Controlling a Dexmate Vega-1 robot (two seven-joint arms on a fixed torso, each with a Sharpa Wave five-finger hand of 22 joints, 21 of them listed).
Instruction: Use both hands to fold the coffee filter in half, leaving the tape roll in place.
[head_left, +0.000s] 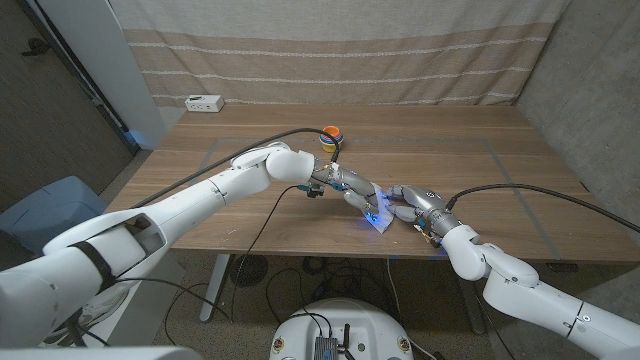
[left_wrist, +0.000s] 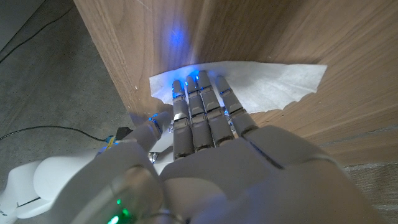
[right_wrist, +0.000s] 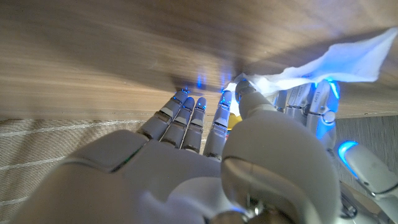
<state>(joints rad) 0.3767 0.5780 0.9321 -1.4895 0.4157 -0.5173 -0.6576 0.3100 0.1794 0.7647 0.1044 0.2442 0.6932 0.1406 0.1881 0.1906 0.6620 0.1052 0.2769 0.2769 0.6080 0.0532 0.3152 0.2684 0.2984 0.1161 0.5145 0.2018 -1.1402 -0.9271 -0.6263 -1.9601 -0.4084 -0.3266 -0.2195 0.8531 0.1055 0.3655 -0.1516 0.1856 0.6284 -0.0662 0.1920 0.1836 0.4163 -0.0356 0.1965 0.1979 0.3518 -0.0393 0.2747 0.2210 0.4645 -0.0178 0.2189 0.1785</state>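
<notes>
While the filter (head_left: 379, 220) lies near the table's (head_left: 480, 170) front edge, it is pressed by the left hand (head_left: 352, 188) with fingers together and pinched by the right hand (head_left: 412, 205); the tape roll (head_left: 331, 135) sits well behind.

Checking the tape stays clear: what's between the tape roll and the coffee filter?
In the head view, the left hand lies between the tape roll and the coffee filter.

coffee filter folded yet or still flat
Not folded yet: the coffee filter lies mostly spread on the table, with the left hand resting on it.
</notes>
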